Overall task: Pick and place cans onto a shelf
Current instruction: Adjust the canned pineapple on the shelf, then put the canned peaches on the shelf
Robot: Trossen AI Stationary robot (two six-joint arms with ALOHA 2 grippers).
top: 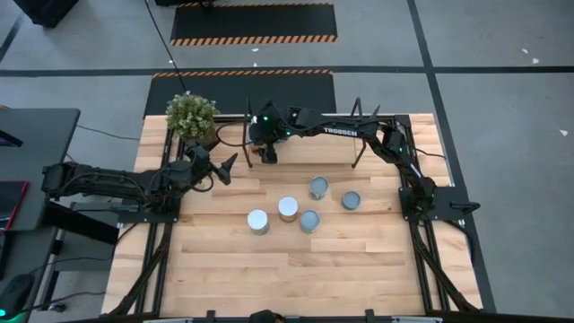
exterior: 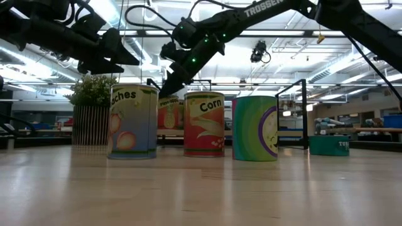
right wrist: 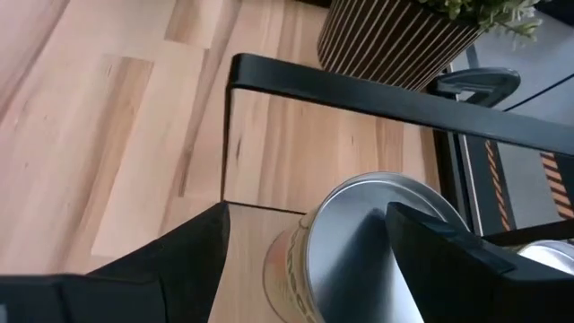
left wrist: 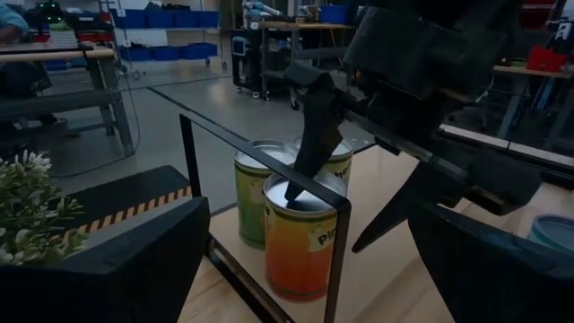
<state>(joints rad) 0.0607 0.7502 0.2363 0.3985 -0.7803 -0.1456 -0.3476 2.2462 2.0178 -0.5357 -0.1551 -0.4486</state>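
Note:
The shelf is a light-wood board with black frames at the table's far side. An orange-labelled can stands upright on its left end, next to a green-yellow can. My right gripper is open and points down over the orange can, with one finger over its silvery top and the other beside its wall. Several cans stand upright on the tabletop. My left gripper is open and empty, left of the shelf. My right gripper's fingers stand at the orange can's top rim and beside its wall, coming from above. I cannot tell whether either finger touches it. The can stands upright on the shelf board.
A potted green plant stands at the far left corner, beside the shelf's black end frame. In the low view the peaches can, corn can and green can stand in a row. Bare wood lies toward the near edge.

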